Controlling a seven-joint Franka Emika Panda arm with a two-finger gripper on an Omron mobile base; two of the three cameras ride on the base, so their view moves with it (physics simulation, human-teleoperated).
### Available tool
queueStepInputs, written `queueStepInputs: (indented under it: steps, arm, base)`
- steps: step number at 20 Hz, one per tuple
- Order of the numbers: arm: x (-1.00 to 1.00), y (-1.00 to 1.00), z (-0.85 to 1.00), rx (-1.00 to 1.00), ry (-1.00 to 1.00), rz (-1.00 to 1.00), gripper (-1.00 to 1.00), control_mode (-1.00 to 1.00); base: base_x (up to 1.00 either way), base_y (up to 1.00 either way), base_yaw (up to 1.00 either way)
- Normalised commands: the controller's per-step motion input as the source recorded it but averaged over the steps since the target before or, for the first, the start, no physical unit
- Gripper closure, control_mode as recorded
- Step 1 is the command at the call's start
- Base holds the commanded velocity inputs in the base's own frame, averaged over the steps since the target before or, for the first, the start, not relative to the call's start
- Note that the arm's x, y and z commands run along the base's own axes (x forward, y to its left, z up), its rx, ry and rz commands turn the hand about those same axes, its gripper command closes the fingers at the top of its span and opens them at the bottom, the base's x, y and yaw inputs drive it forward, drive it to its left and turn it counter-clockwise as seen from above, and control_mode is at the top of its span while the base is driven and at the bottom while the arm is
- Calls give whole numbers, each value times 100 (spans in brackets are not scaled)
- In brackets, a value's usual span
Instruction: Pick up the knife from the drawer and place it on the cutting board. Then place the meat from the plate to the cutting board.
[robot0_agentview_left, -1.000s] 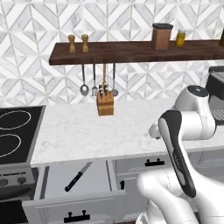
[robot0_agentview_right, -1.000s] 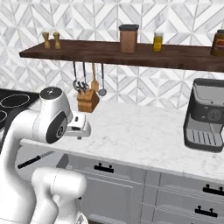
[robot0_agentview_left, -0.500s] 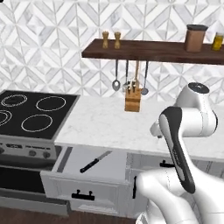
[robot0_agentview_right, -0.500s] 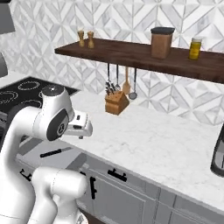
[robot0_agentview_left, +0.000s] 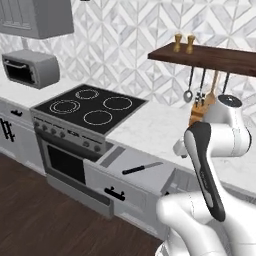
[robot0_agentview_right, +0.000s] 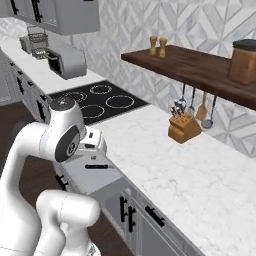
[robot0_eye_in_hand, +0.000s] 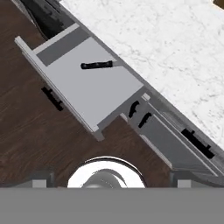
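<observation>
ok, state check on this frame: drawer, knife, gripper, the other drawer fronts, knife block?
Wide light-grey drawer with black bar handle: pulled open.
Black-handled knife with silver-grey blade: lying flat inside the open drawer, untouched.
Two-finger gripper: open, empty, high above the drawer.
Neighbouring grey drawer fronts with black handles: closed.
Wooden knife block: upright on the white marble counter, handles sticking out.

No text, label, brand, number or sign can be read on anything in these views.
</observation>
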Motion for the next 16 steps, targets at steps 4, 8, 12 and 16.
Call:
queueStepInputs:
  steps: [4,8,12,16]
  arm:
    - [0,0,0,0,0,0,-100,100]
    - [0,0,0,0,0,0,-100,100]
    - [0,0,0,0,0,0,-100,100]
    - [0,0,0,0,0,0,-100,100]
  base:
    - [6,-32,47]
    - [0,-49,41]
    - [-8,-58,32]
    - [0,-51,20]
